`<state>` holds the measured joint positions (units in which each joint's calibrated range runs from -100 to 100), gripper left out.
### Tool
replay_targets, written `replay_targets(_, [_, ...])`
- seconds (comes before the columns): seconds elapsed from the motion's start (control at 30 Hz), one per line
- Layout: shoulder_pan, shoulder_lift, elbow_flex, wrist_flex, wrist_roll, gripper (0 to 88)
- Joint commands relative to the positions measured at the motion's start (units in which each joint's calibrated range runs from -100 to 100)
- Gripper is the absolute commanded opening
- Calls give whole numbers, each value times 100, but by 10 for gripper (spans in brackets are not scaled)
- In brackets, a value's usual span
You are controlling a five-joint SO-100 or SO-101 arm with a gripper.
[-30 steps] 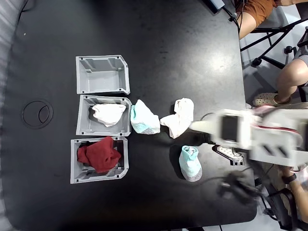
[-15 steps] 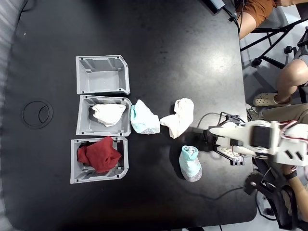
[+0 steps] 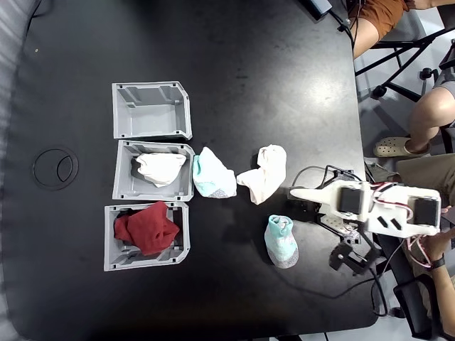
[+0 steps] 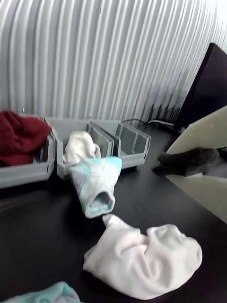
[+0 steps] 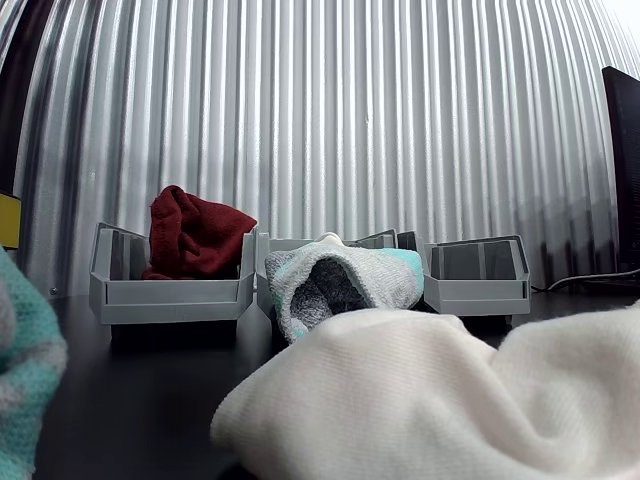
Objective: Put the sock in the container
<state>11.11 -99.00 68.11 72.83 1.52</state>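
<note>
The jaws hold nothing, and they are shut. Well to their left in the fixed view, the plain white rounded sock already lies inside the middle light grey ribbed plastic container on the black surface.

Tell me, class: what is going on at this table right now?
A robot arm is sorting socks into grey bins. Its gripper holds nothing and sits at the table's right side in the fixed view. The white sock already lies in the middle bin; a red cloth fills the next one. A bent white sock and two mint socks lie loose.
</note>
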Motion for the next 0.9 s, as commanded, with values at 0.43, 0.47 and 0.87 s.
replay_targets(0.43, [546,-42,2612,-3031,17,13])
replay_targets(0.47, [546,-42,2639,-3048,17,13])
replay_targets(0.87, [554,-42,2874,-3048,-6,13])
